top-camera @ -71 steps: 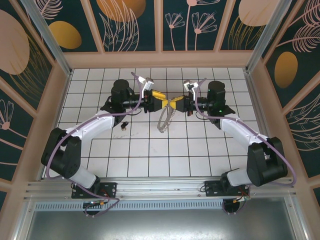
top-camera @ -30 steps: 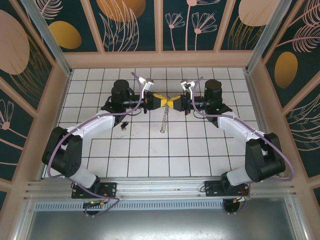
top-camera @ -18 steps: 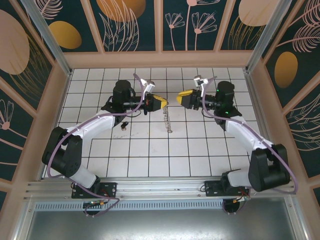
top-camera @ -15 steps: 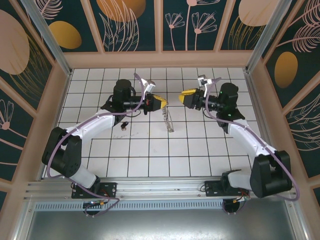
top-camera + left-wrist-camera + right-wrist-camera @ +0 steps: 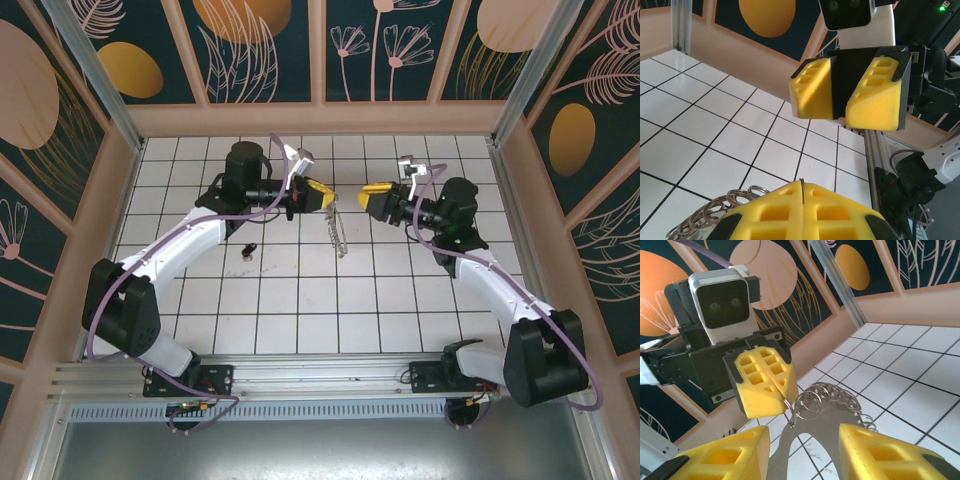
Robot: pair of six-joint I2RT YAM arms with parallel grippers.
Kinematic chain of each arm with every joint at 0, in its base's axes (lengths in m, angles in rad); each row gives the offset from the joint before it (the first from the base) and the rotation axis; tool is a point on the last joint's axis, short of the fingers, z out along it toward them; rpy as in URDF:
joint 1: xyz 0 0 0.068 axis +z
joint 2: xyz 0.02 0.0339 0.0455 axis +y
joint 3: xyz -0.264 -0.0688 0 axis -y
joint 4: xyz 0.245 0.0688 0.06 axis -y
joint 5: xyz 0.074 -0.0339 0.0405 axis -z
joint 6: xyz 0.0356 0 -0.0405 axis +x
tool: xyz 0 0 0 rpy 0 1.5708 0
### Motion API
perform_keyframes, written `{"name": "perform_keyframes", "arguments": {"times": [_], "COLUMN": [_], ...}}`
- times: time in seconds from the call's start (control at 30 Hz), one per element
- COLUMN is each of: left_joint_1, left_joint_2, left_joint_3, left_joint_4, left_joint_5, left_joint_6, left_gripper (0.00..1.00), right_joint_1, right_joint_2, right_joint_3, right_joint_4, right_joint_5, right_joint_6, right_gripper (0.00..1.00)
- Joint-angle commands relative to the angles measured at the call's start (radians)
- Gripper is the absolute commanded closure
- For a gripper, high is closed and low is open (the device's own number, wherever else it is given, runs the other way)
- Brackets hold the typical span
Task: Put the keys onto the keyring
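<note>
The keyring is a flat silvery loop carrying several small wire rings, and it hangs above the tiles. My left gripper is shut on one small ring at its top; the wire shows in the seam of the gripper. In the right wrist view the left gripper pinches that ring, with the keyring dangling below it. My right gripper faces it from the right, a short gap away, open with nothing gripped. The keys, a tiny dark piece, lie on the floor left of the loop.
The white tiled floor is walled by peach panels at the back and both sides. Purple cables run along both arms. The arm bases sit on the metal rail at the near edge.
My right gripper opened, let go of the keyring and drew back to the right. The keyring swung and now hangs from the left gripper alone, which lifted slightly.
</note>
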Motion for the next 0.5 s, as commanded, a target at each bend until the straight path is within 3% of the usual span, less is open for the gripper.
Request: {"name": "perform_keyframes", "arguments": {"times": [0.0, 0.47], "left_joint_1": [-0.001, -0.002], "left_joint_2": [-0.036, -0.024], "left_joint_3": [0.050, 0.101], "left_joint_4": [-0.007, -0.036], "left_joint_5": [0.062, 0.137], "left_joint_6": [0.022, 0.029], "left_gripper": [1.00, 1.00], "right_joint_1": [0.025, 0.057], "right_joint_2": [0.003, 0.043], "right_joint_3": [-0.003, 0.041], "right_joint_4": [0.089, 0.070], "right_joint_5": [-0.035, -0.121], "right_joint_6": [0.017, -0.052], "right_gripper": [0.59, 0.61]}}
